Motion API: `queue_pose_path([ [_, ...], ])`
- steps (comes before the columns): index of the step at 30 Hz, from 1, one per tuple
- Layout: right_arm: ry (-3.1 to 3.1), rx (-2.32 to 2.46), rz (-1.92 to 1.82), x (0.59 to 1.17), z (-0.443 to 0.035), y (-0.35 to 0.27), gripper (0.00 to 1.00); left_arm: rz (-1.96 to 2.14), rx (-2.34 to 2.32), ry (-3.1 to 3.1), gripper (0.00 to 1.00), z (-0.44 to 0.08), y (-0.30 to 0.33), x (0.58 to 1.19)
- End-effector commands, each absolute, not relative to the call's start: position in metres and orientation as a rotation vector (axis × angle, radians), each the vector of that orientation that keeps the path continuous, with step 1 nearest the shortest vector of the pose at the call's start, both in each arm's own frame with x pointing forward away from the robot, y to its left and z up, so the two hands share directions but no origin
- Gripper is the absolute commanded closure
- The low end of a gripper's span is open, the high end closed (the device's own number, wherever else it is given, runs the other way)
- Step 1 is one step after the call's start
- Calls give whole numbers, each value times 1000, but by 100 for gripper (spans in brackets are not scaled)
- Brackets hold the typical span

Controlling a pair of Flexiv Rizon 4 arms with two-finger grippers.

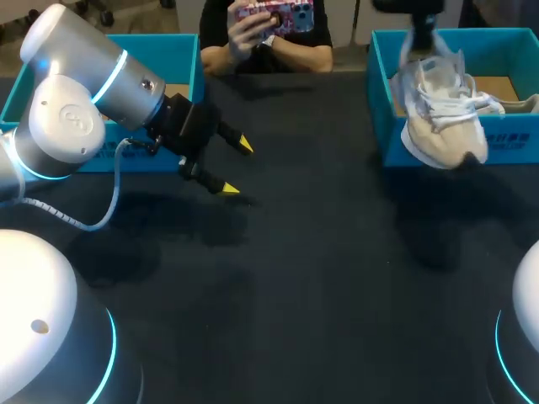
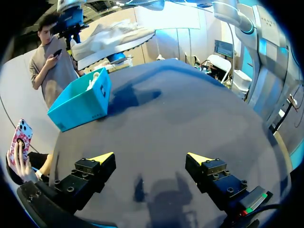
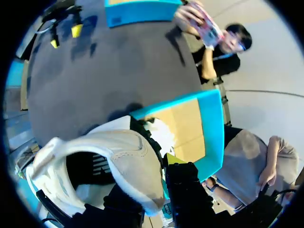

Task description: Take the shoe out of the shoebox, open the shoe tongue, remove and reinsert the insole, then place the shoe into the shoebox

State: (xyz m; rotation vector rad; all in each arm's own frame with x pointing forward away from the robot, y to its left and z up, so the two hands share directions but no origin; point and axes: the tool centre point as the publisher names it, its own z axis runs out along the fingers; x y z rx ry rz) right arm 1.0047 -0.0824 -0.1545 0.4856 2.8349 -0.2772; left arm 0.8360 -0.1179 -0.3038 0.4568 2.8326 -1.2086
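A white lace-up shoe (image 1: 440,114) hangs toe-down over the front wall of the teal shoebox (image 1: 514,145) at the table's far right. My right gripper (image 1: 421,35) comes down from above and is shut on the shoe's heel collar. In the right wrist view the shoe (image 3: 121,156) fills the space at the gripper (image 3: 156,164), with the shoebox (image 3: 211,128) and its cardboard floor beneath. My left gripper (image 1: 237,167) stands open and holds nothing, above the table at the left. In the left wrist view its fingers (image 2: 102,157) are wide apart, with the shoe (image 2: 111,38) far ahead.
A second teal box (image 1: 164,50) stands at the far left, behind my left arm. The dark tabletop (image 1: 320,278) stretches between the two boxes. The shoebox (image 2: 80,102) also shows ahead of the left gripper.
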Motion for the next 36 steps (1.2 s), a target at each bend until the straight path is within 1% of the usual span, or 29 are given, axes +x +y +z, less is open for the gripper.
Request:
queue_pose_path([
  [1, 2859, 533, -260, 1026, -155, -112, 100, -1204, 456, 2834, 0, -304, -118, 836],
  [3, 2823, 525, -253, 1031, -154, -122, 100, -1204, 456, 2834, 0, -304, -118, 836],
  [20, 2823, 525, -253, 1031, -154, -122, 100, -1204, 456, 2834, 0, -304, -118, 836],
  [24, 2786, 607, -279, 1050, -161, -143, 100, -1204, 456, 2834, 0, -304, -118, 836],
  [36, 2789, 601, -337, 1110, -174, -217, 100, -1204, 456, 2834, 0, -304, -118, 836],
])
